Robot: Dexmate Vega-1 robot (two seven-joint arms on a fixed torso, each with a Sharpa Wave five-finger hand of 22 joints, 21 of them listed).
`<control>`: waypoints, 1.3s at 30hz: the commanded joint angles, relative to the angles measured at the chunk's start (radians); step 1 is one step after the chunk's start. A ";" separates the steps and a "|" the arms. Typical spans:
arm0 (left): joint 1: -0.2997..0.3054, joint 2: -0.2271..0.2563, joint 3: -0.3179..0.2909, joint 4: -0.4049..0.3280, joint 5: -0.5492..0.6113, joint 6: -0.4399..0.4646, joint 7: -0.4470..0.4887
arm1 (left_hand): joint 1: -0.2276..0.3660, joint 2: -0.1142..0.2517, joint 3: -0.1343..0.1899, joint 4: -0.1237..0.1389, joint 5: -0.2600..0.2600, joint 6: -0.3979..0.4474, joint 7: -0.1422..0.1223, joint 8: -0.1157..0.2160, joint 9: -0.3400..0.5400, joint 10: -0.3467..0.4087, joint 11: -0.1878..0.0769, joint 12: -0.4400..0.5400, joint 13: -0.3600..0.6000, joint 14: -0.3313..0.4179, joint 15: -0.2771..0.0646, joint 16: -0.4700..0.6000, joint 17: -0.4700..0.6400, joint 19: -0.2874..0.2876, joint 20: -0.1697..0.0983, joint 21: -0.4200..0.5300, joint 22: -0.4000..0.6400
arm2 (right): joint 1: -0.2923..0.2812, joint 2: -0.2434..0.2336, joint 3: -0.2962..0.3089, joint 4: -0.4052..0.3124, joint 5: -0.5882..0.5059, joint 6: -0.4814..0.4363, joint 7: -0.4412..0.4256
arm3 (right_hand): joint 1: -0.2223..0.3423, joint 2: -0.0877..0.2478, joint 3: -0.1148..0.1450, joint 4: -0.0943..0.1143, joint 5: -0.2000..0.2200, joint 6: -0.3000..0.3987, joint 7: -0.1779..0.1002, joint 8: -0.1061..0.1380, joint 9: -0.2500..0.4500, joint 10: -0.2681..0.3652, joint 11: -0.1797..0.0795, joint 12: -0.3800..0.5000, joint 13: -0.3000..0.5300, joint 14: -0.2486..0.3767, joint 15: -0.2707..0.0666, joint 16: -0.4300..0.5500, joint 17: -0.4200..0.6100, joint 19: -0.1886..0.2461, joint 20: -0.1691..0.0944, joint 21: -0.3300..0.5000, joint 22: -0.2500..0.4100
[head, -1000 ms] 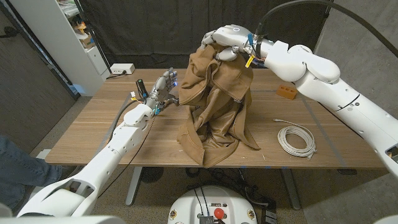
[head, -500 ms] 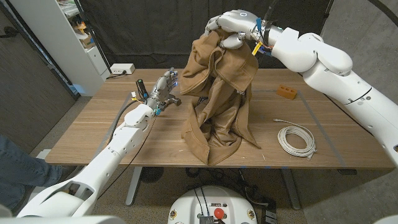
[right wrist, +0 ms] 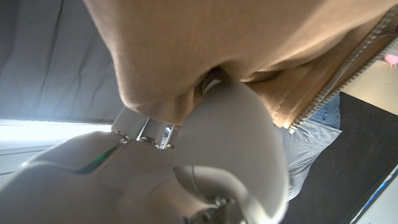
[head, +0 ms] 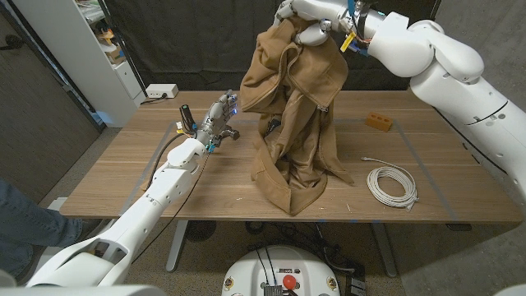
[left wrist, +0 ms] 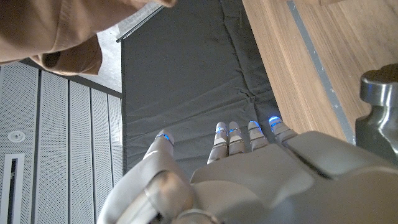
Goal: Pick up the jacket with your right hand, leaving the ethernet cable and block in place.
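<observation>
Right hand (head: pixel 308 18) has risen since a second ago; jacket (head: pixel 292 107) hangs higher, hem dragging on the table (head: pixel 123 173). Head view: right hand grips the jacket's top. Ethernet cable (head: pixel 392 183) coiled, block (head: pixel 378 121) beyond it, both apart from the jacket. Left hand (head: pixel 218 117) holds nothing. Left wrist view: left hand's fingers (left wrist: pixel 239 138) extended, apart. Right wrist view: right hand buried in jacket fabric (right wrist: pixel 249 37).

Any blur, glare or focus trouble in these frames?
Head view: sharp, evenly lit, jacket and cable crisp. Right wrist view: soft, robot hand and cloth too close for focus, bright strip at one edge. Left wrist view: clear, robot hand lit blue at fingertips.
</observation>
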State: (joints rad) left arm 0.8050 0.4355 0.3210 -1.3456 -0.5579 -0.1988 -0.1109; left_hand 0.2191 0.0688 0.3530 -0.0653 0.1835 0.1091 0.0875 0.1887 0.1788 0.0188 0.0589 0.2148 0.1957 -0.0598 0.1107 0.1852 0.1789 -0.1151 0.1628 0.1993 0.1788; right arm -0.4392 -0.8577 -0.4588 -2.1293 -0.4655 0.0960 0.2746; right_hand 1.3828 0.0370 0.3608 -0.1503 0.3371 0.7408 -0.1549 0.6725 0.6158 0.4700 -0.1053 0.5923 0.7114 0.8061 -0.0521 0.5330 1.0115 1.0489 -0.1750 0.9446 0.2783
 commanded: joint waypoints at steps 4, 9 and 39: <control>-0.013 -0.010 0.002 0.028 -0.005 -0.014 -0.013 | -0.003 0.004 0.003 -0.003 0.000 0.005 0.002 0.001 0.003 0.008 0.004 0.000 0.002 0.004 0.004 0.005 0.006 -0.004 0.004 0.001 0.005 | 0.071 -0.025 0.033 -0.037 0.047 -0.047 0.033 | 0.080 0.081 0.034 -0.009 0.010 0.011 0.000 0.002 0.004 0.013 0.002 -0.005 0.005 0.053 -0.170 -0.004 0.009 -0.008 -0.050 0.014 0.002; -0.021 -0.012 0.005 0.041 -0.005 -0.018 -0.023 | -0.003 0.004 0.003 -0.003 0.000 0.005 0.002 0.001 0.003 0.009 0.004 0.000 0.002 0.004 0.003 0.005 0.006 -0.007 0.005 0.000 0.005 | 0.078 -0.036 0.045 -0.061 0.051 -0.072 0.036 | 0.079 0.080 0.036 -0.009 0.013 0.011 -0.002 0.001 0.006 0.011 0.003 -0.009 0.007 0.053 -0.169 -0.007 0.014 -0.011 -0.050 0.021 0.001; -0.059 -0.031 0.006 0.107 -0.017 -0.049 -0.063 | -0.004 0.006 0.003 -0.006 0.000 0.006 0.004 0.001 0.003 0.009 0.006 0.000 0.002 0.004 0.004 0.005 0.005 -0.009 0.002 0.001 0.005 | 0.209 -0.040 0.042 -0.145 0.043 -0.217 0.128 | 0.075 0.077 0.046 -0.009 0.025 0.011 -0.001 -0.001 0.012 0.006 0.008 -0.027 0.020 0.059 -0.168 -0.018 0.038 -0.033 -0.051 0.056 -0.007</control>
State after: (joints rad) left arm 0.7523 0.4079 0.3298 -1.2509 -0.5705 -0.2392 -0.1658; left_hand 0.2191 0.0688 0.3557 -0.0678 0.1835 0.1090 0.0874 0.1887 0.1788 0.0188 0.0589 0.2148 0.1957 -0.0598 0.1107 0.1852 0.1789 -0.1186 0.1591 0.1993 0.1788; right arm -0.2758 -0.8975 -0.4166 -2.2482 -0.4293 -0.0605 0.3630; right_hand 1.3828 0.0369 0.3609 -0.1504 0.3554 0.7466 -0.1534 0.6629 0.6239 0.4718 -0.1033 0.5691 0.7254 0.8078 -0.0503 0.5137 1.0445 1.0239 -0.1643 0.9951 0.2688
